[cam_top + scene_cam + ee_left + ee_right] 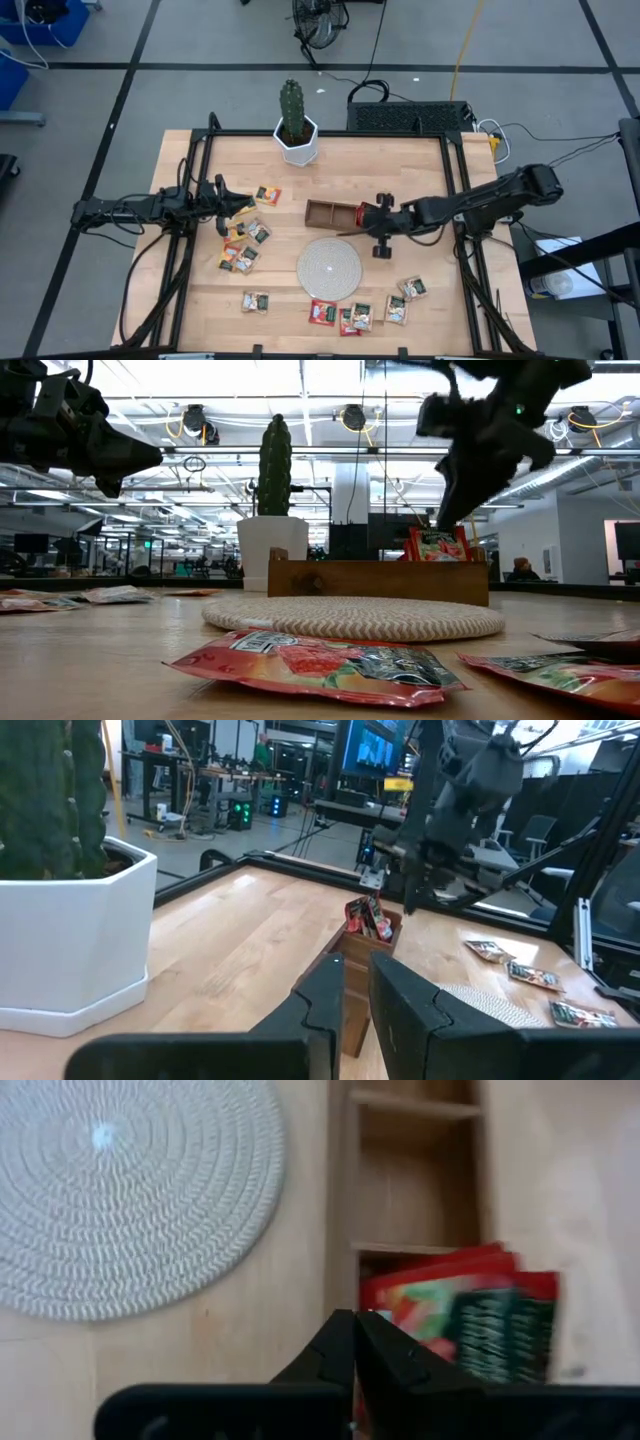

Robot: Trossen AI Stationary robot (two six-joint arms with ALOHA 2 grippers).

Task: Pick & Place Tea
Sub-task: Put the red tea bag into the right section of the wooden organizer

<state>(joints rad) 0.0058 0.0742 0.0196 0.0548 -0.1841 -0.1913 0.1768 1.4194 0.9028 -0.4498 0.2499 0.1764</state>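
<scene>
A brown wooden tray point(322, 212) lies mid-table, beyond the round woven disc point(328, 267). Red tea sachets point(450, 1315) stand on edge in the tray's right compartment point(437, 546). My right gripper point(355, 1320) slants down over them, shut, its tips at their top edge point(440, 520). More tea lies flat on the table, some at the left point(248, 240) and some along the near edge point(355, 317). My left gripper point(355, 965) hovers level above the left sachets point(235, 203), its fingers a narrow gap apart with nothing between them. My right gripper comes slanting down from the table's right, its shut fingertips point(441, 518) at the top edge of the red sachets point(400, 1305) in the tray. Whether they touch the sachets I cannot tell.
A cactus in a white pot point(296, 125) stands at the far edge, behind the tray. Black frame rails point(455, 170) run along the table's sides. Bare wood shows between the tray and the pot point(360, 170).
</scene>
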